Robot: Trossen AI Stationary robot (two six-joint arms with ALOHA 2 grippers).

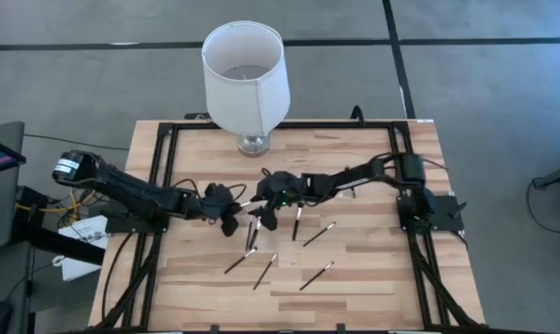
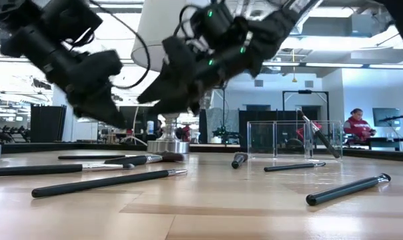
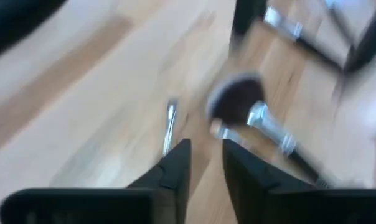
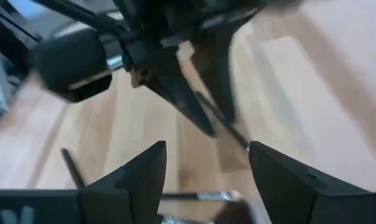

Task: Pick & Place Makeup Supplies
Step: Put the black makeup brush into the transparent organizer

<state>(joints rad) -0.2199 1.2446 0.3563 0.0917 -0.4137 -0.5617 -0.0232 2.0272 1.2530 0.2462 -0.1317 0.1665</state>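
Observation:
Several thin makeup brushes (image 1: pixel 264 271) lie flat and scattered on the wooden table, mostly near its middle. One has a fluffy head (image 3: pixel 235 106) on a silver ferrule. My left gripper (image 1: pixel 230 221) hovers over the table's middle, pointing down, with its fingers (image 3: pixel 175 168) a narrow gap apart and bare wood showing between them. A thin brush (image 3: pixel 169 124) lies just ahead of it. My right gripper (image 1: pixel 263 215) hangs close beside it, partly open (image 4: pixel 206 155), above the brushes. In the low view both grippers (image 2: pixel 121 122) (image 2: pixel 148 105) are clear of the tabletop.
A large white lampshade (image 1: pixel 246 74) on a glass base (image 2: pixel 165 143) stands at the table's far edge. A small clear holder (image 2: pixel 288 137) right of it has one brush (image 2: pixel 319 137) leaning inside. The two grippers are very close together. A person (image 2: pixel 356 125) sits far behind.

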